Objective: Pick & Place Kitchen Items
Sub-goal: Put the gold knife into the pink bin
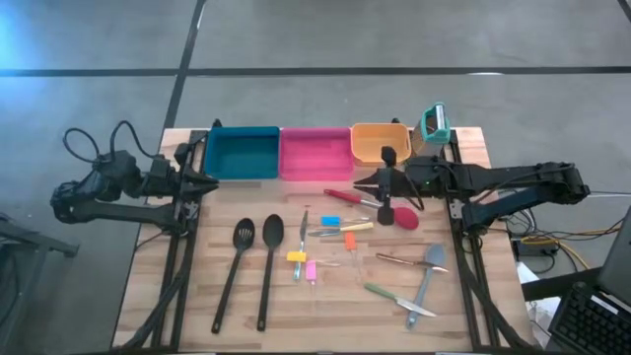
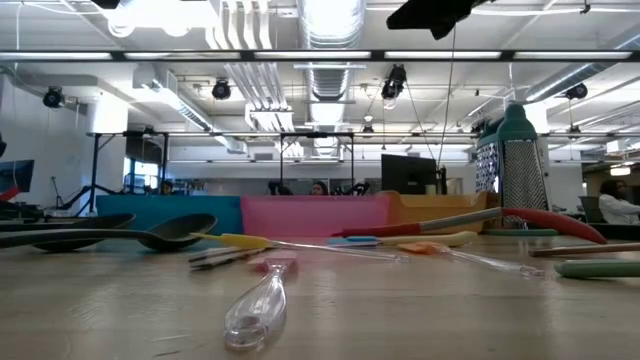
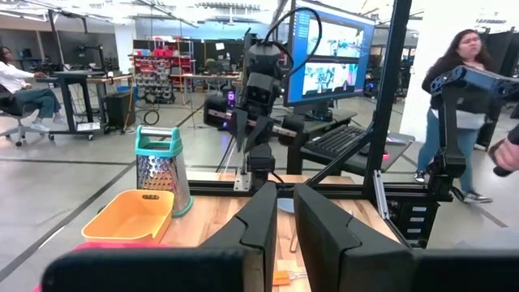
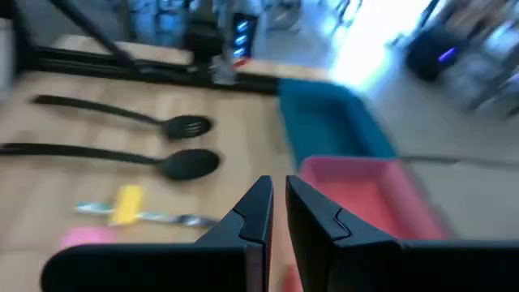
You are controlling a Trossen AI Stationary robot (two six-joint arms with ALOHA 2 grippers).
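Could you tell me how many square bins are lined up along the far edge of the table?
3, side by side: the teal bin on the left, the pink bin in the middle, the orange bin on the right. None appears hidden.

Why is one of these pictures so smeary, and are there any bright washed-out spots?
The right wrist view is blurred throughout: the two long black spoons and the teal bin look smeared, and its top right corner washes out white. The low view has ceiling-light glare at top, and the clear utensil nearest the camera is soft. The high view is evenly lit, with a blue glow in one corner.
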